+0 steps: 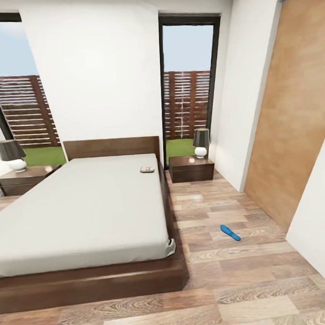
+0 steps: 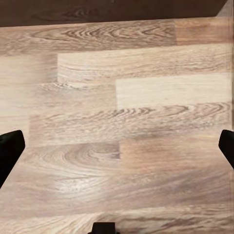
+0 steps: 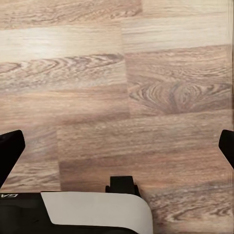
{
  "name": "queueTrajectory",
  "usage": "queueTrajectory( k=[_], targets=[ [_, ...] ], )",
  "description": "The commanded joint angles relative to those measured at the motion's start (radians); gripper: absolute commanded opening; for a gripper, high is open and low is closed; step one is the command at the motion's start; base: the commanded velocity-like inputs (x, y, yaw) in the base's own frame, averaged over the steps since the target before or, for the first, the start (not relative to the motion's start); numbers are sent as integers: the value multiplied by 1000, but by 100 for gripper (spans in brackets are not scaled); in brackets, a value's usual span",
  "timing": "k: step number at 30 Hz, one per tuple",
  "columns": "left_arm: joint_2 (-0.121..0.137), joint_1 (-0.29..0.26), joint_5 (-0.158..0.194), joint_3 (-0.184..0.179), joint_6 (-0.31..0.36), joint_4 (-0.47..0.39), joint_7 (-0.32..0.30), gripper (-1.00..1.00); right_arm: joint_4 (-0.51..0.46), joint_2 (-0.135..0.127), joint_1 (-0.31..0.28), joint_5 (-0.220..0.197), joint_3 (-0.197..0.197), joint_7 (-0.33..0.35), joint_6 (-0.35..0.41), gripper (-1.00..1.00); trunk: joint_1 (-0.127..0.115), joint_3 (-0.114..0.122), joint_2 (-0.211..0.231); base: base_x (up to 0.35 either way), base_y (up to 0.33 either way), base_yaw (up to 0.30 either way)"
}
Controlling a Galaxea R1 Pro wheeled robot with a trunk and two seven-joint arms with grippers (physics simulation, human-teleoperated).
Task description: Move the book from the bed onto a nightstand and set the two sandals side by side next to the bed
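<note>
- Book [image 1: 147,170] sits on the bed [image 1: 84,208], up near the headboard on the right nightstand [image 1: 191,168] side.
- One sandal [image 1: 230,233] lies on the floor [image 1: 243,272], well apart from the bed.
- Left gripper [image 2: 117,146] and right gripper [image 3: 117,146]: jaws spread wide, nothing held, just floor below.

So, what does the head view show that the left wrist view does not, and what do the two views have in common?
Head view: the bed with the book lying near its headboard, two nightstands each bearing a lamp, one blue sandal on the floor to the right of the bed, and the windows. Left wrist view: the left gripper, its dark fingertips wide apart with nothing between them. Both share the wood-plank floor.
</note>
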Motion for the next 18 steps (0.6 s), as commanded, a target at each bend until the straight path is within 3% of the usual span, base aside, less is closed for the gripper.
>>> queueTrajectory(
  k=[1,18],
  targets=[
    [0,0,0,1,-5,0,0,100,0,0,0,0,-1,-1,-2,100,0,-1,0,0,0,-251],
    [0,0,0,1,-18,2,1,100,0,0,0,0,-1,-1,-3,100,0,-1,0,0,0,-246]
  ],
)
